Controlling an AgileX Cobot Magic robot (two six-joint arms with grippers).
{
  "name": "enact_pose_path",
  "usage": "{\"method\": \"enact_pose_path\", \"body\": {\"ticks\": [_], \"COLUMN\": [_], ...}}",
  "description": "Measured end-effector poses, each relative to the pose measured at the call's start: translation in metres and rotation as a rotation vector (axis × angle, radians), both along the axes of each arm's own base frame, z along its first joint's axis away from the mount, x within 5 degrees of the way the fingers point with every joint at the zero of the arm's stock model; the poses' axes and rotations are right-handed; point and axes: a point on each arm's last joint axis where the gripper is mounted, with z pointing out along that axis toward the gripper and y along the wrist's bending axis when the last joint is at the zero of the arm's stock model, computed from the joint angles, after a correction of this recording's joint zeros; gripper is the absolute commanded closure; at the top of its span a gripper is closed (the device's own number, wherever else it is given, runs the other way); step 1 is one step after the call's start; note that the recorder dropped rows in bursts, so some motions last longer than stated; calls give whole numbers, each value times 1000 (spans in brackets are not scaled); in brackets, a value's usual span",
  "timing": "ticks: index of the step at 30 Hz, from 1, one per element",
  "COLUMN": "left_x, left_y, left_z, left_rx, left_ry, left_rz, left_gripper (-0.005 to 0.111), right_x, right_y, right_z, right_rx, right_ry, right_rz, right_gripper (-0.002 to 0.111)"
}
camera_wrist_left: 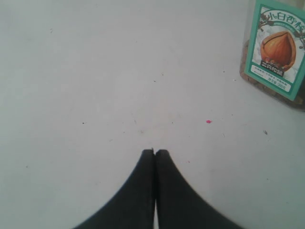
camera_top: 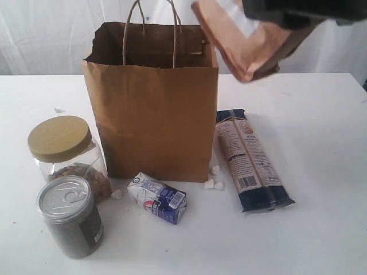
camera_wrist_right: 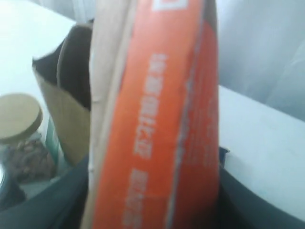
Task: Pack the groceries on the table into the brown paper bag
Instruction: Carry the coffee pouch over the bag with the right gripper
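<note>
The brown paper bag (camera_top: 155, 114) stands upright and open-topped mid-table. My right gripper (camera_top: 281, 26) is shut on the brown pouch (camera_top: 241, 40) and holds it tilted in the air just above and right of the bag's rim. In the right wrist view the pouch (camera_wrist_right: 157, 119) fills the space between the jaws, with the bag (camera_wrist_right: 62, 109) behind it. On the table lie the gold-lidded jar (camera_top: 60, 137), the silver pull-tab jar (camera_top: 71, 217), the white-blue carton (camera_top: 157, 197) and the noodle packet (camera_top: 250, 157). My left gripper (camera_wrist_left: 155, 151) is shut and empty over bare table.
Small white crumbs (camera_top: 213, 183) lie at the bag's front right corner and by the jars. In the left wrist view the clear jar's teal nut label (camera_wrist_left: 276, 52) shows off to one side of the fingers. White tabletop (camera_top: 321, 143) stretches right of the noodle packet.
</note>
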Motion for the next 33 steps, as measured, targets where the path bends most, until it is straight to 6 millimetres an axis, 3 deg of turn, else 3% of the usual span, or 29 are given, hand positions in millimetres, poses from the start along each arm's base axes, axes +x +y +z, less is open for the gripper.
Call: {"method": "enact_pose_path", "body": {"ticks": [5, 9, 11, 20, 23, 27, 33], "left_x": [0, 0, 0, 0, 0, 0, 0], "left_y": [0, 0, 0, 0, 0, 0, 0], "left_z": [0, 0, 0, 0, 0, 0, 0], "left_rx": [0, 0, 0, 0, 0, 0, 0], "left_ry": [0, 0, 0, 0, 0, 0, 0], "left_rz": [0, 0, 0, 0, 0, 0, 0], "left_gripper": [107, 107, 107, 107, 107, 107, 107], "right_x": [21, 42, 59, 99, 104, 105, 109], "right_y": [13, 34, 53, 92, 96, 100, 94], "right_z": [24, 26, 19, -24, -31, -24, -22], "right_rx": [21, 31, 34, -102, -128, -156, -330], "right_ry": [-90, -148, -185, -216, -221, -328, -427], "right_rz": [-41, -17, 14, 66, 73, 118, 96], "right_gripper": [75, 75, 75, 75, 75, 75, 75]}}
